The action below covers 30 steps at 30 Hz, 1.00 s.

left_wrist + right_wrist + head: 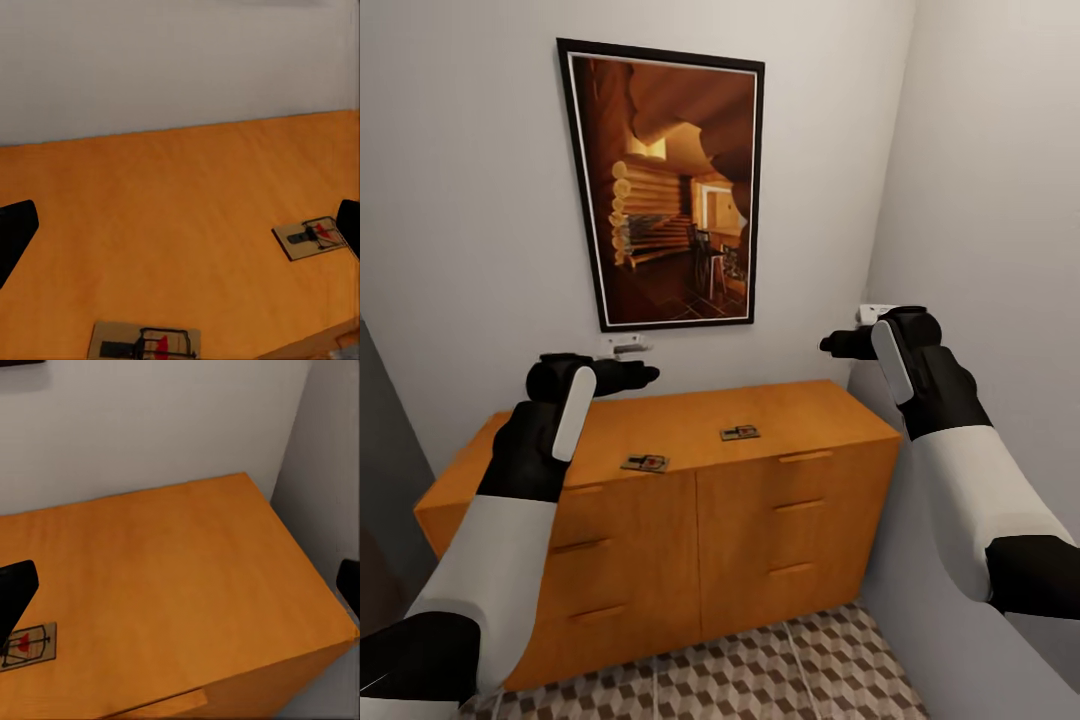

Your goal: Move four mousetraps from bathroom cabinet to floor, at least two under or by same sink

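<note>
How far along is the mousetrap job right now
Nothing looks done yet. Two flat brown mousetraps lie on top of the low orange-brown wooden cabinet, and none shows on the visible strip of cube-patterned tile floor. In hand: nothing; the left gripper and right gripper hover open above the cabinet top. Left: picking up the traps and placing them on the floor.

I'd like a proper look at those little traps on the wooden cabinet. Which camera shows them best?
The left wrist view: both mousetraps lie close up on the cabinet top, springs and red bait pads visible. The head view shows both as small dark patches. The right wrist view catches one, partly behind a finger.
</note>
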{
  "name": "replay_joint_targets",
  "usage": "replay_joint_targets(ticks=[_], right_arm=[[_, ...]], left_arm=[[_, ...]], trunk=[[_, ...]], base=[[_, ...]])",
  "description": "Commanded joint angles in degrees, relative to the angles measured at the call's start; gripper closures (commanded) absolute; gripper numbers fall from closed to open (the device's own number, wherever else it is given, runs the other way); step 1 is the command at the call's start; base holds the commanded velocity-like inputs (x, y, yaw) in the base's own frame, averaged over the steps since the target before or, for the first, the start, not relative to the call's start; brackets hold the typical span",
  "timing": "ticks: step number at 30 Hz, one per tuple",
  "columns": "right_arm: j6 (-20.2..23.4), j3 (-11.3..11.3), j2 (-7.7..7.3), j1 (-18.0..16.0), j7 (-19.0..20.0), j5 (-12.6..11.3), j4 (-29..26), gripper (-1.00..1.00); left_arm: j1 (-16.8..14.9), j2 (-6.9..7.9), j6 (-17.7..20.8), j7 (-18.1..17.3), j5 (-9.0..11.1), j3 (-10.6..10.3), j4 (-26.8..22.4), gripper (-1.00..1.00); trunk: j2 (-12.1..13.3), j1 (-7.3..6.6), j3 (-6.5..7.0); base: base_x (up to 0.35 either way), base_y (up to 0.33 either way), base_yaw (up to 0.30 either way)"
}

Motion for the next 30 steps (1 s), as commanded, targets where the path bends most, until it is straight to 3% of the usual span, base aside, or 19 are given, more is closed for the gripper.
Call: replay_joint_targets(ticks=[1, 6, 10, 13, 20, 30], right_arm=[[0.2, 0.2, -0.07, -0.1, -0.6, -0.6, 0.0, -1.0], [0.2, 0.2, -0.06, -0.1, -0.6, -0.6, -0.1, -1.0], [0.2, 0.1, -0.06, -0.1, -0.6, -0.6, -0.1, -1.0], [0.2, 0.1, -0.06, -0.1, -0.6, -0.7, 0.1, -1.0], [0.2, 0.1, -0.06, -0.1, -0.6, -0.8, 0.5, -1.0], [0.2, 0.1, 0.02, -0.1, -0.5, -0.9, 0.6, -1.0]], left_arm=[[-0.1, 0.0, 0.2, 0.6, 0.6, -0.2, 0.1, -1.0], [-0.1, 0.11, 0.2, 0.4, 1.1, -2.5, 0.6, -1.0], [-0.1, 0.89, 0.2, 0.3, 3.4, -7.0, 1.1, -1.0], [-0.1, 1.5, 0.2, 0.3, 4.8, -8.8, 1.1, -1.0], [-0.1, 2.63, 0.2, 0.2, 6.3, -10.5, 1.2, -1.0], [-0.1, 4.48, 0.2, 0.2, 6.6, -11.0, 0.7, -1.0]], trunk=[[0.0, 0.0, -0.03], [0.0, 0.0, 0.15], [0.0, 0.0, 0.25], [0.0, 0.0, 0.29], [0.0, 0.0, 0.32], [0.0, 0.0, 0.32]], base=[[0.002, 0.0, -0.246], [0.001, 0.0, -0.252], [0.0, 0.0, -0.159], [0.0, 0.0, -0.067], [0.0, 0.0, -0.027], [0.0, 0.0, -0.005]])
